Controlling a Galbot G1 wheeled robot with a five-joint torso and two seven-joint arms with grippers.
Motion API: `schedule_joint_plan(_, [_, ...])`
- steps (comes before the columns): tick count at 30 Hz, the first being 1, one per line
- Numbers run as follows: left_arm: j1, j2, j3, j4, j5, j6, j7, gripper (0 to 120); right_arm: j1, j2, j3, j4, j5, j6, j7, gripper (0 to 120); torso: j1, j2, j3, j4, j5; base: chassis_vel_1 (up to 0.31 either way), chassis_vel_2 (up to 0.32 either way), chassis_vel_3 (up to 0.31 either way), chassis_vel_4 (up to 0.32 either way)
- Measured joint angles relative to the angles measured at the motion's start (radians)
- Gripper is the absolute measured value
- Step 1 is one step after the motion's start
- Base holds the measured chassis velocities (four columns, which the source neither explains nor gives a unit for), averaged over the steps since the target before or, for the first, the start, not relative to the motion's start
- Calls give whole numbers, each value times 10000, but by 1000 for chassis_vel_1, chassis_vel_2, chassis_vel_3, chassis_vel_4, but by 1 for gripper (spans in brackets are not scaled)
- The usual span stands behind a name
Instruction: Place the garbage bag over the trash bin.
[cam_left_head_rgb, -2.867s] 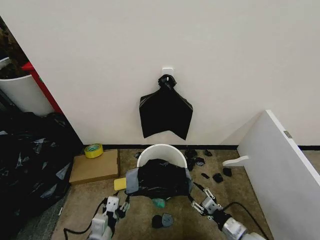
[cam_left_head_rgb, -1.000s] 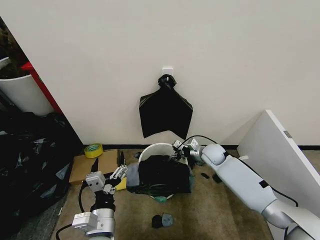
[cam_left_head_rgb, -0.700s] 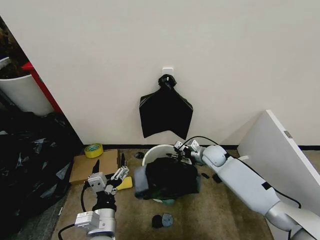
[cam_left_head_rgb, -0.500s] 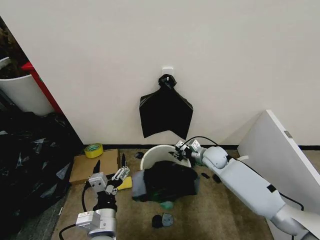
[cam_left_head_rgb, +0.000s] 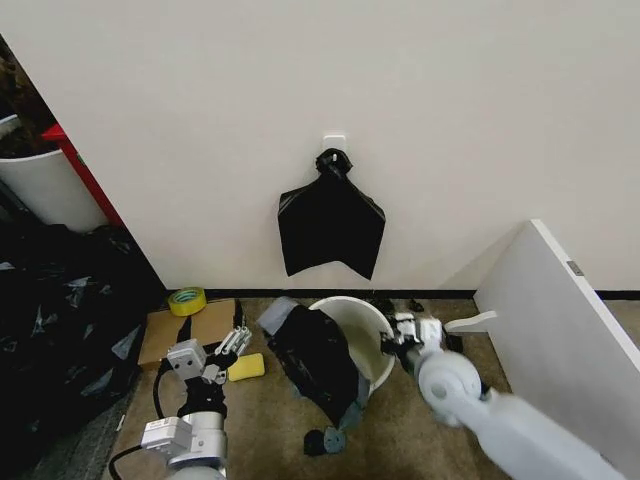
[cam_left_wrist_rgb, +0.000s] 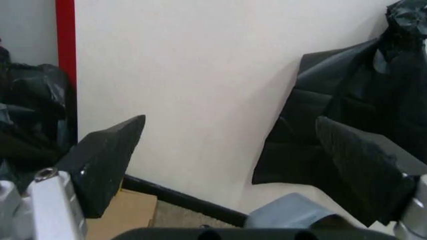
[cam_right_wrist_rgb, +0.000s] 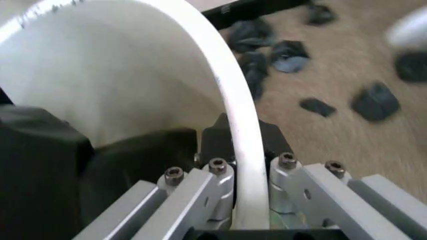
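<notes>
The white trash bin (cam_left_head_rgb: 352, 338) is tilted, its mouth turned up and to the right. The black garbage bag (cam_left_head_rgb: 315, 362) clings to its outer wall on the left, with grey patches at its edges. My right gripper (cam_left_head_rgb: 399, 345) is at the bin's right edge. In the right wrist view this gripper (cam_right_wrist_rgb: 240, 146) is shut on the trash bin's rim (cam_right_wrist_rgb: 235, 115), with the garbage bag (cam_right_wrist_rgb: 40, 165) beside it. My left gripper (cam_left_head_rgb: 210, 337) stands left of the bin, fingers up and open, apart from the bag. In the left wrist view the left gripper (cam_left_wrist_rgb: 230, 131) holds nothing.
A knotted black bundle (cam_left_head_rgb: 332, 225) hangs on the wall behind. A cardboard box (cam_left_head_rgb: 190, 332) with a yellow tape roll (cam_left_head_rgb: 187, 300) and a yellow sponge (cam_left_head_rgb: 246, 368) lie left. A black plastic heap (cam_left_head_rgb: 55, 330) fills the far left, a white board (cam_left_head_rgb: 560, 340) leans right, and black scraps (cam_left_head_rgb: 325, 440) dot the floor.
The right gripper has moved forward to the bin's rim, and the bin has tilted from upright. The bag now lies on its left side. The left gripper rose and opened wider.
</notes>
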Motion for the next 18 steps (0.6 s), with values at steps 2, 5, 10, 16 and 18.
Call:
schedule_joint_plan(2, [-6, 2, 25, 9, -1, 21, -11, 100, -340, 468, 108, 119, -314, 532, 566, 1, 0, 0, 0, -1, 2, 0, 0, 0, 0])
schedule_joint_plan(5, [-14, -5, 86, 24, 0, 54, -32, 100, -652, 1167, 167, 129, -767, 1079, 1123, 1, 0, 0, 0, 3, 1, 0, 0, 0, 0])
schedule_joint_plan(10, [12, 29, 129, -7, 7, 83, -52, 100, -1030, 1975, 317, -204, -1184, 1861, 1160, 1, 0, 0, 0, 2, 0, 0, 0, 0, 0])
schedule_joint_plan(16, [34, 137, -33, 20, 4, 87, -117, 100, -1293, 2146, 538, 53, -954, 1964, 1212, 16, 0, 0, 0, 3, 0, 0, 0, 0, 0])
schedule_joint_plan(18, [21, 155, -46, 48, -1, 104, -123, 100, -1355, 2111, 607, 203, -891, 1881, 1255, 20, 0, 0, 0, 3, 1, 0, 0, 0, 0])
